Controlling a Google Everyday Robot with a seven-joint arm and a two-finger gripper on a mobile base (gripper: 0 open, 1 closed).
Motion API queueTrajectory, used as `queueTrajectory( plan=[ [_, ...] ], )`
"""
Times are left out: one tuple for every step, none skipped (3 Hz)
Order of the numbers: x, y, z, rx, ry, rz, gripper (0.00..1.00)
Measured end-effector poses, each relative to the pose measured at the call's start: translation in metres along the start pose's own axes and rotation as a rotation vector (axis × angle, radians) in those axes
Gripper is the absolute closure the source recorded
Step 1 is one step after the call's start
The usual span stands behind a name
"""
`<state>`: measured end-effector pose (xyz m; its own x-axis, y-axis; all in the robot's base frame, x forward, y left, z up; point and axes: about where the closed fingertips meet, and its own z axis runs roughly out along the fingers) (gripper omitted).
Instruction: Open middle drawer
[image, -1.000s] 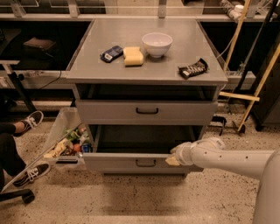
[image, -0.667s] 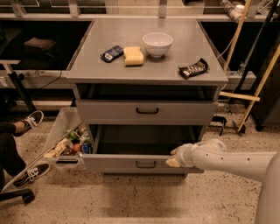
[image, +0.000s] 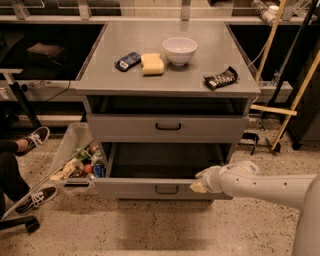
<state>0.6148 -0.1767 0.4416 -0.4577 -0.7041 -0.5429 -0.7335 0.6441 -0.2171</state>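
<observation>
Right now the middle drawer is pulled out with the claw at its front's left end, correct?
Not quite: the camera view shows the claw at the right end of the middle drawer front, not the left. The drawer is pulled out.

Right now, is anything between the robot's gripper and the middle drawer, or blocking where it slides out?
Nothing visible. The gripper is at the front of the middle drawer, already pulled out, near its right end. The bin of rubbish sits to the drawer's left, not in front.
</observation>
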Motion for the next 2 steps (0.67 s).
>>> queueTrajectory(
  plan=[
    [-0.0013, 0.0007, -0.0012, 0.000, 0.000, 0.000, 1.00],
    [0.0037, 0.0048, -0.0041, 0.000, -0.001, 0.006, 1.00]
  ],
)
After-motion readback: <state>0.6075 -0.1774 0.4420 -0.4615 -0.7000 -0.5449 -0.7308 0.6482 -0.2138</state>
